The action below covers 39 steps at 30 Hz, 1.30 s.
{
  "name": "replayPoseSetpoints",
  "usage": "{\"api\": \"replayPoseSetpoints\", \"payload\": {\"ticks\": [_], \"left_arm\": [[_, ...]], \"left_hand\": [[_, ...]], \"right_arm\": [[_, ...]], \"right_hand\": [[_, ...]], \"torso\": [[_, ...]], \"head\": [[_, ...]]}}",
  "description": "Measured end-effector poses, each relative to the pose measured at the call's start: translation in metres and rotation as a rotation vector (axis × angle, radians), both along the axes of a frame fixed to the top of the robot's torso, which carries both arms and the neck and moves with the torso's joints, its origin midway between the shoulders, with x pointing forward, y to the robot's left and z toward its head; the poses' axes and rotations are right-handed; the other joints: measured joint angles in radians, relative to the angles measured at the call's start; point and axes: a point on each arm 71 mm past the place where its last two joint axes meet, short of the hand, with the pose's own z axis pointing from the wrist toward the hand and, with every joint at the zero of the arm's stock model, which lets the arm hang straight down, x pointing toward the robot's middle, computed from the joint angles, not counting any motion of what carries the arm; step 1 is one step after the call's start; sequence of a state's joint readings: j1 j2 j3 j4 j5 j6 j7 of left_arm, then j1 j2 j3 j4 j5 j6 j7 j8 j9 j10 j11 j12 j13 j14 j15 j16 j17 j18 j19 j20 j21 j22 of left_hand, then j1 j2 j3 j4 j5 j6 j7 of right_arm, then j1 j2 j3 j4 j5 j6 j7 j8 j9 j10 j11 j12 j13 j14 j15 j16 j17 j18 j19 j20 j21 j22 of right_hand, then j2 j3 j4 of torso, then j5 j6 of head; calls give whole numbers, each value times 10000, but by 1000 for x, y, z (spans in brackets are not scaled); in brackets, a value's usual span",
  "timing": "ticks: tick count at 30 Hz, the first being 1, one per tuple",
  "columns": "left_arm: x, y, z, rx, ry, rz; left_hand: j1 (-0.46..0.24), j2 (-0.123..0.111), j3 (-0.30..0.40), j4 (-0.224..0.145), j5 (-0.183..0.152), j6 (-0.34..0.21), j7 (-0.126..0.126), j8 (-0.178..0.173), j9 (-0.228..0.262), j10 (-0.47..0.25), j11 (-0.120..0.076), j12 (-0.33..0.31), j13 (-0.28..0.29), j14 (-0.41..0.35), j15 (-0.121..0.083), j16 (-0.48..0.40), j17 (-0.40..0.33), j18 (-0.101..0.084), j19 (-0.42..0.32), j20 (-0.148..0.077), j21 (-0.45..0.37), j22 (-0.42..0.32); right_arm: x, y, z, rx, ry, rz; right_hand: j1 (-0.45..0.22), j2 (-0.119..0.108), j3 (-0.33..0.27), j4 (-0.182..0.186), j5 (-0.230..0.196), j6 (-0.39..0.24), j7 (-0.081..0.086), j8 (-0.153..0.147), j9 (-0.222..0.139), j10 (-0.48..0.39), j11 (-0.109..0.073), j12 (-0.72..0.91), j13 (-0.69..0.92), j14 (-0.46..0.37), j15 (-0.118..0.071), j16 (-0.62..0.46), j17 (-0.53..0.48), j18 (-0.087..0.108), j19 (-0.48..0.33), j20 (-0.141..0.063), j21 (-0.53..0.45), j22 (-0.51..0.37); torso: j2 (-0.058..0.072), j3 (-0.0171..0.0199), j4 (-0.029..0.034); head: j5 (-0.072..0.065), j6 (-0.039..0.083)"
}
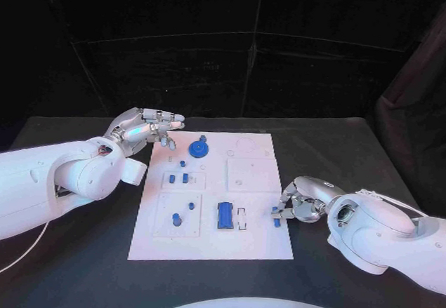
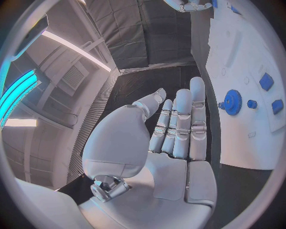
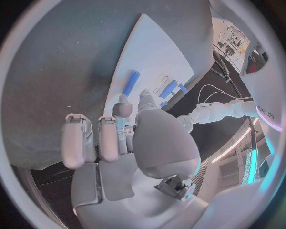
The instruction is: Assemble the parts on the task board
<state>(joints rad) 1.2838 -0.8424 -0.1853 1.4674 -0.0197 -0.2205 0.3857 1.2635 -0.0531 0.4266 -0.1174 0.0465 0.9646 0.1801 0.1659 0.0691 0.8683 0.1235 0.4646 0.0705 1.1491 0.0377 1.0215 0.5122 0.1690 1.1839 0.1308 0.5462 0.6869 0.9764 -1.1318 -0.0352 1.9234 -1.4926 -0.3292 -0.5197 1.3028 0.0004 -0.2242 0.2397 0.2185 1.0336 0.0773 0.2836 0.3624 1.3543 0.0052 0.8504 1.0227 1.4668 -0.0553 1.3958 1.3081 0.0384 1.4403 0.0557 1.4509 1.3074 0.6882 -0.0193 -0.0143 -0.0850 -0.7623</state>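
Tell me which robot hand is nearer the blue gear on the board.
Left. The left robot hand hovers open just beside the blue gear at the task board's far end; the right robot hand is by the board's near right edge.

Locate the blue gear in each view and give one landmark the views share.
Head view: blue gear on the task board's far half, near the left hand.
Left wrist view: blue gear beside that hand's fingertips.
Right wrist view: I cannot pick it out.
Shared landmark: the white task board.

The silver many-fingered left hand (image 1: 144, 127) is held flat, fingers extended; the silver right hand (image 1: 299, 201) is curled, fingertips pinched together.
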Motion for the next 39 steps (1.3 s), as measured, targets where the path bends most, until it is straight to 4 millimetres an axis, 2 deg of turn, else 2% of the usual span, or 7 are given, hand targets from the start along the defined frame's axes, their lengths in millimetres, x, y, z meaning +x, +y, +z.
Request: {"api": "replayPoseSetpoints", "payload": {"ticks": [3,14,16,24,27,34,39], "left_arm": [[0,0,0,3,7,-2],[0,1,-1,9,23,-6],[0,1,-1,9,26,-10],[-1,1,-1,11,43,-21],[-1,1,-1,13,52,-28],[-1,2,-1,14,75,-40],[-1,2,-2,15,87,-48]], "left_hand": [[0,0,0,0,0,0,0,0,0,0,0,0,0,0,0,0,0,0,0,0,0,0],[0,0,0,0,0,0,0,0,0,0,0,0,1,0,0,0,1,0,0,0,0,1],[0,0,0,0,0,0,0,0,0,0,0,0,1,0,0,0,1,0,0,0,0,1],[0,0,0,0,0,0,0,0,0,0,0,0,1,0,0,0,2,-1,0,0,0,1],[0,0,0,0,0,0,0,0,0,0,0,0,1,0,0,0,2,0,0,0,0,2],[0,0,0,0,0,0,0,53,0,0,0,0,1,-38,-38,0,-15,1,0,0,-38,-13],[0,0,0,0,0,0,0,53,0,0,0,0,2,-37,-38,0,-16,0,0,0,-38,-13]], "right_arm": [[1,1,-2,-210,52,60],[5,7,-6,-767,169,365],[6,10,-6,-855,146,465],[10,22,-5,-1327,-150,1011],[10,25,-5,-1551,-317,1228],[10,31,-2,-1880,-694,1564],[10,33,-1,-2003,-840,1686]], "right_hand": [[-27,27,-37,37,0,54,-53,0,31,0,0,0,0,0,0,0,0,0,0,0,0,0],[-27,27,-82,-9,-41,131,-56,99,126,36,-36,-48,-16,-15,-62,0,-2,0,40,-40,0,0],[46,92,-142,-83,-41,157,-59,149,164,36,-36,-48,-16,1,-77,0,-2,0,39,-40,0,0],[694,83,-73,-479,-40,239,-55,145,255,-2,-74,-183,-84,0,-77,-51,-36,0,39,-40,0,0],[1018,192,73,-678,-200,217,-104,104,256,-11,-83,-261,-115,0,-77,-51,-45,1,34,-45,0,0],[1794,427,644,-1251,-276,149,-127,-124,223,-114,-173,-550,-273,-1,-147,-91,-87,1,2,-77,0,0],[1937,435,941,-1358,244,119,-120,-170,183,-148,-141,-658,-365,-1,-145,-137,-109,0,-34,-113,0,-1]], "torso": [[-1,-1,7],[0,-5,3],[1,-5,3],[1,-10,5],[1,-12,8],[0,-13,8],[-2,-13,12]], "head": [[7,1],[21,-10],[24,-17],[30,-38],[35,-40],[58,-40],[67,-33]]}}
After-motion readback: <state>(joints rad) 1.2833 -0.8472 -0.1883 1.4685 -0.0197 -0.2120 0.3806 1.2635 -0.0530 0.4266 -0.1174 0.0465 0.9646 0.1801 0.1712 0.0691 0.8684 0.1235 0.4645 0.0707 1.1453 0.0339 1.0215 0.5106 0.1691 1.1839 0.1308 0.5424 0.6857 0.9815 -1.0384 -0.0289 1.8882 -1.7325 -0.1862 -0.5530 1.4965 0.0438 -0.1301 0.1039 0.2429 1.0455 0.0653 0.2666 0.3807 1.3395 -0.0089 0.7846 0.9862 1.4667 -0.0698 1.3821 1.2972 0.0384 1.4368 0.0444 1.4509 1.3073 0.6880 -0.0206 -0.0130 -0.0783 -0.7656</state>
